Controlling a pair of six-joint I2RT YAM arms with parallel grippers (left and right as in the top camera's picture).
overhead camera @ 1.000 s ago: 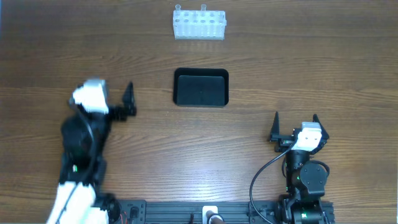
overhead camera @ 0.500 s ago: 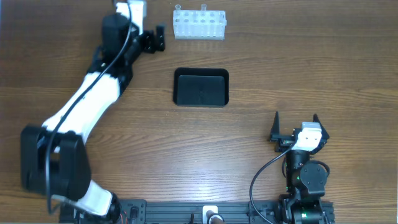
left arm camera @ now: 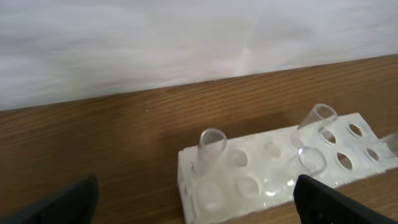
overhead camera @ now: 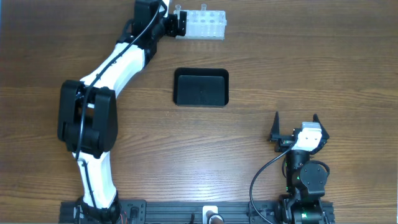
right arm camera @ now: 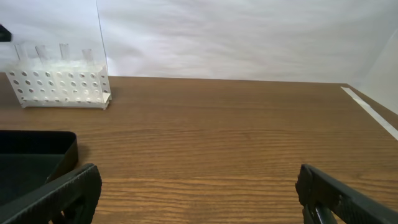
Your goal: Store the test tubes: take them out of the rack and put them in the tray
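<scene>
Left wrist view shows my left pincer (left arm camera: 198, 200) with its black fingers spread wide, just short of the near end of the white perforated plastic rack (left arm camera: 273, 168). A clear test tube (left arm camera: 209, 149) stands there in a corner hole — a second clear tube (left arm camera: 316, 118) leans farther along. I judge I should centre the near tube between the fingers, close gently below its rim, then lift straight up so the light rack isn't dragged. My arm is stretched far up the table, beyond the black rectangular tray (overhead camera: 201, 87) — my right pincer (overhead camera: 295, 127) rests open near its base.
</scene>
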